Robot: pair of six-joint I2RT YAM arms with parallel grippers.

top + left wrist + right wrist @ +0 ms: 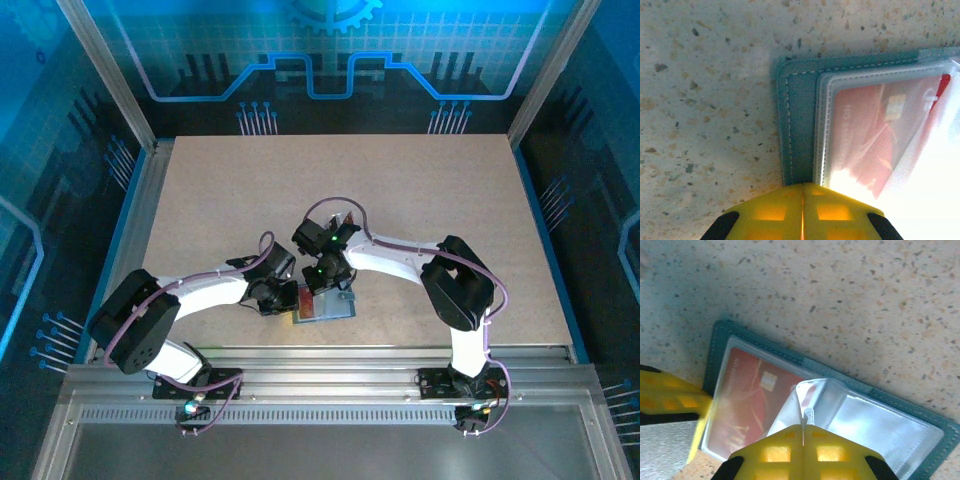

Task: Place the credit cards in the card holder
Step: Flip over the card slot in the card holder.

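The left end effector (802, 192) is seen shut, its tips at the edge of the open holder (797, 125), which lies just ahead on the tabletop (710, 100). A red card (865, 135) is shown inside it. From the right wrist, a raised clear sleeve (825, 400) is seen pinched by the shut right end effector (803, 427). From above, the holder is partly hidden beneath both.

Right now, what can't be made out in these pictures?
Top view: arms cover the holder's upper and left edges; cards too small to count.
Left wrist view: glare whites out part of the red card.
Right wrist view: the sleeve pinched by the right tool hides part of the card.
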